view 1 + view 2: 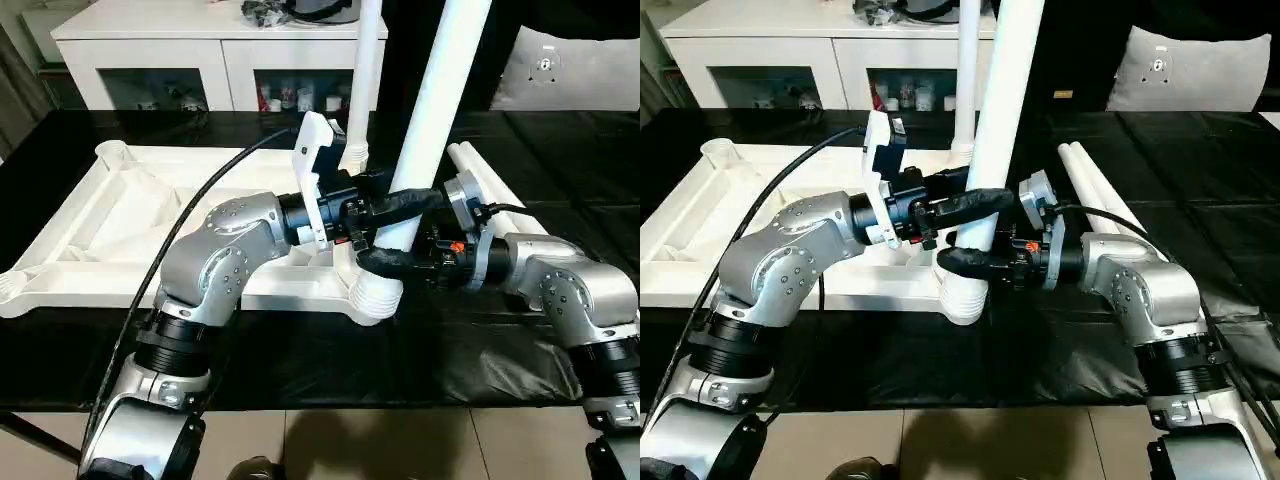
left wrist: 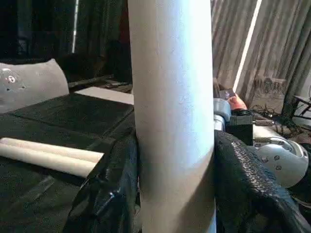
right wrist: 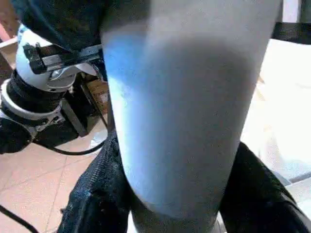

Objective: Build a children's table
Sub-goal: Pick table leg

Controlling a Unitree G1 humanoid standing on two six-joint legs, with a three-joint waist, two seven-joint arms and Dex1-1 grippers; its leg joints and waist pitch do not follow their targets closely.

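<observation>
Right claw [image 1: 975, 262]: nearest the camera, clamped round the base of the upright leg [image 1: 1000, 130], one black finger on each side.
Left claw [image 1: 975, 203]: clamped on the same leg, just above the right claw.
Upright leg: white tube, tilted slightly, its foot in the near corner socket [image 1: 962, 295].
Tabletop [image 1: 120, 215]: white, ribbed underside up, on the black table [image 1: 560, 150].
Second leg [image 1: 368, 70]: standing in the far socket.
Spare legs [image 1: 1102, 195]: two, side by side on the table beside the tabletop.

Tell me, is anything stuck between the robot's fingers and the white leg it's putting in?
No, nothing visible. Both the left gripper and the right gripper close straight around the upright leg, which already sits in the tabletop's near corner socket.
</observation>
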